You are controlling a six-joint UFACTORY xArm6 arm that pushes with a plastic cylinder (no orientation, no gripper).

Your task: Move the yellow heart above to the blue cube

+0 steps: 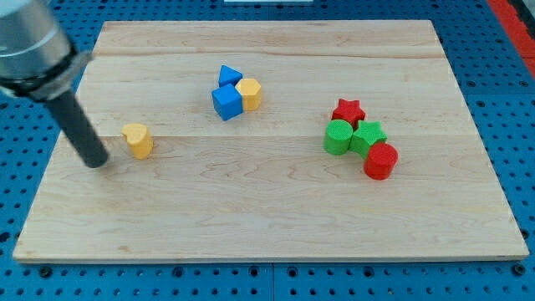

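The yellow heart [137,140] lies on the wooden board at the view's left. The blue cube [226,101] sits near the board's upper middle, well to the right of and above the heart. A blue triangular block [230,76] touches the cube from above, and a yellow hexagon block [249,94] touches it on the right. My tip [97,161] rests on the board just left of and slightly below the heart, a small gap apart from it.
A cluster stands at the view's right: a red star [348,111], a green round block [338,137], a green star [367,136] and a red cylinder [380,160]. The wooden board [267,217] lies on a blue perforated table.
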